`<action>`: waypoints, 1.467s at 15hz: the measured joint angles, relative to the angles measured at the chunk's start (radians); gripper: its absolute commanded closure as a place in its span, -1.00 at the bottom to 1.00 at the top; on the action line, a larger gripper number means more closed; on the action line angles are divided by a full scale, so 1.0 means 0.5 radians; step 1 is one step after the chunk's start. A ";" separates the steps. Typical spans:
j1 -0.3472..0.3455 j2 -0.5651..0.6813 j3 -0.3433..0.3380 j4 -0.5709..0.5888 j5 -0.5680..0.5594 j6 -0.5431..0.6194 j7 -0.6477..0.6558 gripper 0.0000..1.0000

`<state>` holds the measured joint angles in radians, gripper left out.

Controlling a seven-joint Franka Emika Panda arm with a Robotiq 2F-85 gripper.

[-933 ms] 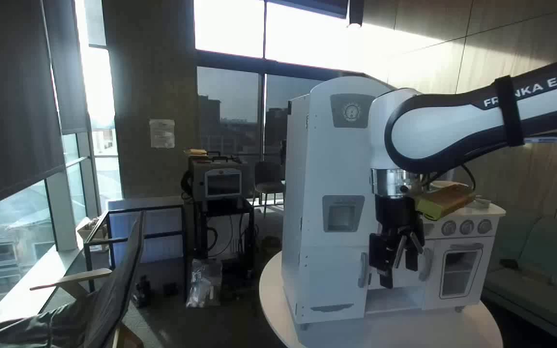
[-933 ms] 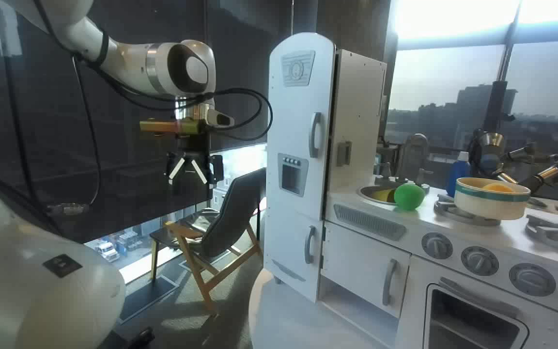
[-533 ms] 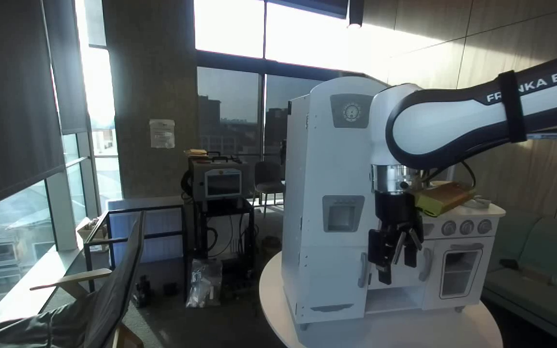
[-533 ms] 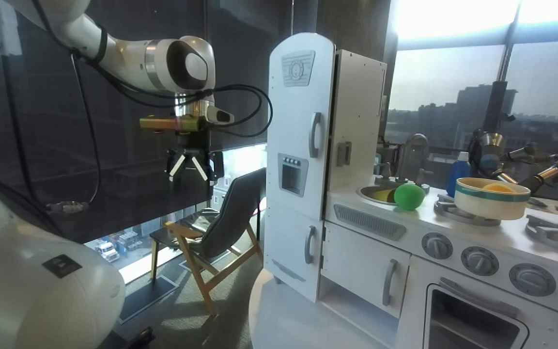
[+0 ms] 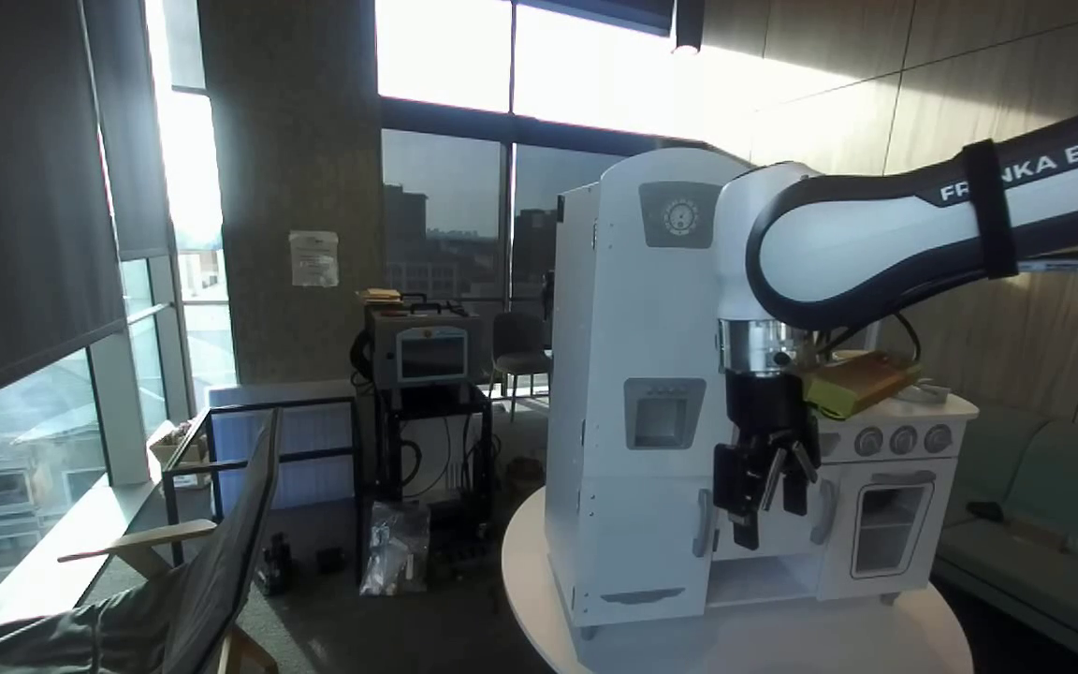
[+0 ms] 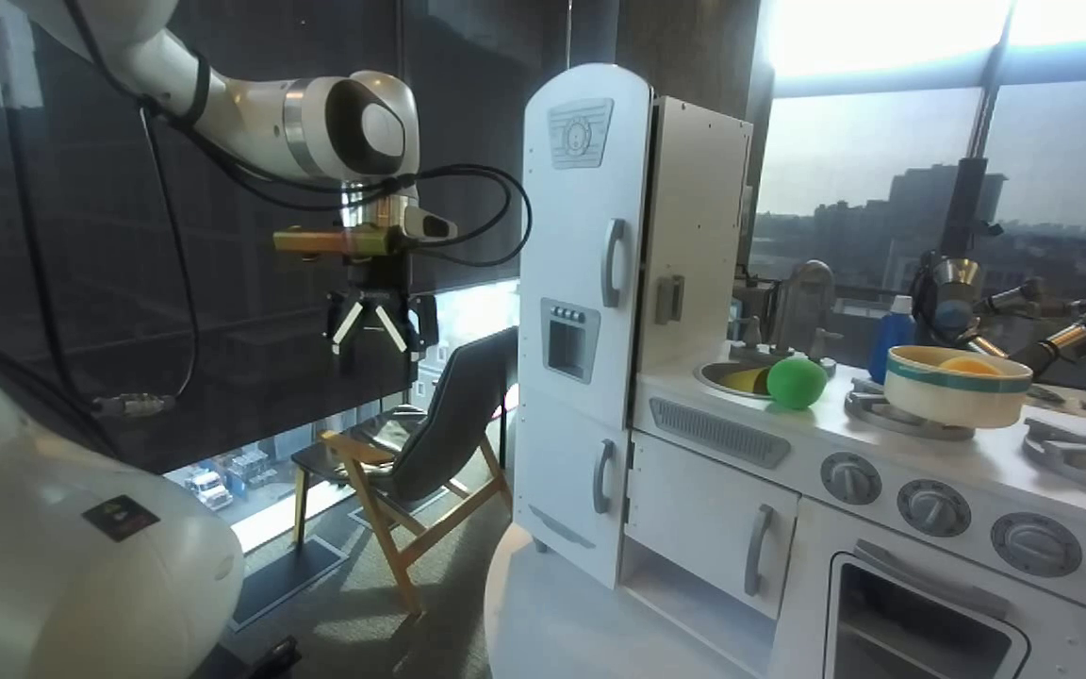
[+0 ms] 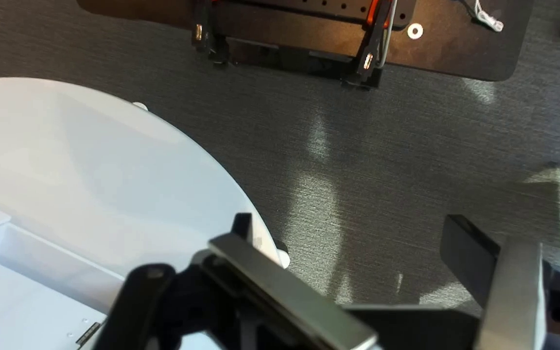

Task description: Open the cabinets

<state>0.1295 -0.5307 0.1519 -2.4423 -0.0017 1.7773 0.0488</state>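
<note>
A white toy kitchen has a tall cabinet with an upper door and a lower door, both with grey handles. To its right are a small low cabinet door and a windowed oven door. All doors look shut. The tall cabinet also shows in an exterior view, where my arm hides part of it. My gripper is open and empty, pointing down, apart from the cabinet. In the wrist view my gripper's fingertips are wide apart over the floor. Part of the kitchen shows at the lower left.
The kitchen stands on a round white table. A green ball, a cream pot and a blue bottle are on the counter. A dark chair stands behind my gripper. A dark platform shows in the wrist view.
My gripper has risen slightly since the earliest frames and has been nearly still in the last half second. It stays open. The cabinet doors have not moved.
</note>
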 measured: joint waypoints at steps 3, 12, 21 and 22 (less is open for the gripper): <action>-0.043 -0.022 -0.007 0.074 -0.145 0.039 0.057 -1.00; -0.249 -0.173 -0.190 0.312 -0.386 0.574 0.079 -1.00; -0.443 0.103 -0.254 0.319 -0.613 1.357 0.077 -1.00; -0.443 0.139 -0.262 0.319 -0.609 1.393 0.077 -1.00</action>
<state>-0.0920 -0.4611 0.0206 -2.2827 -0.3062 2.4736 0.0874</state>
